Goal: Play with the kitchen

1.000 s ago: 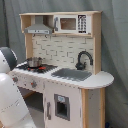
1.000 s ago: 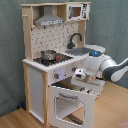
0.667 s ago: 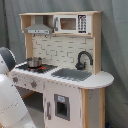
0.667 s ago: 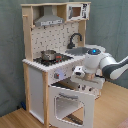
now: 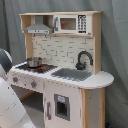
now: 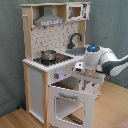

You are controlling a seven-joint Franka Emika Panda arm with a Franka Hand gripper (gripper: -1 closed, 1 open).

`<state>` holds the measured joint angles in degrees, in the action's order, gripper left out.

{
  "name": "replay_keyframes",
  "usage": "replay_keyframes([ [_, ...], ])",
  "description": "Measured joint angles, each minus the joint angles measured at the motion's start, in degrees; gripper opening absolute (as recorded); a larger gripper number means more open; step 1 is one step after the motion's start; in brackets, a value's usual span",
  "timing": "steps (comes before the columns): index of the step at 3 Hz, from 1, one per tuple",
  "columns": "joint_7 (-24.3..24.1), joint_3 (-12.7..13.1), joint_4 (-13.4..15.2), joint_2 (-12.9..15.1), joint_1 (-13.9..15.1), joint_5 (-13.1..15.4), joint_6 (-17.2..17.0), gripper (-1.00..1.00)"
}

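Over the last second we saw the arm (image 6: 107, 62) draw slightly in toward the kitchen (image 6: 52, 60) front in the second exterior view, while the oven door (image 6: 70, 102) hung open just as it had before; the pot (image 6: 48, 55) on the stovetop did not shift. In the first exterior view, the white arm segment (image 5: 11, 107) low on the first exterior view's left had moved a little across the cabinet's corner.

The gripper (image 6: 79, 69) hung some way out in front of the front panel, above the top edge of the swung-out door. We could not tell whether its fingers were spread or pressed together, as the wrist body hid them. The kitchen stood directly ahead of the tool, its sink (image 5: 72, 74) and black faucet (image 5: 82, 59) up and beyond it, the hood (image 6: 50, 21) and microwave (image 5: 70, 23) far above.

We judged the step in hand to be working the control panel with the oven already open, most likely reaching for a knob. The next move would call for a fine approach to the knob and a careful wrist turn, keeping clear of the door below.
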<state>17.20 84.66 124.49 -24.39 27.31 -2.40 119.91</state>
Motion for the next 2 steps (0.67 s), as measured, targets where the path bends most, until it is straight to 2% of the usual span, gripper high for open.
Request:
replay_keyframes([
  [1,-0.06,-2.92,-0.17,-2.53,-2.24,1.54,-3.79,1.0],
  [2,-0.27,-4.49,-0.7,-5.96,-3.79,3.41,-8.18,1.0],
])
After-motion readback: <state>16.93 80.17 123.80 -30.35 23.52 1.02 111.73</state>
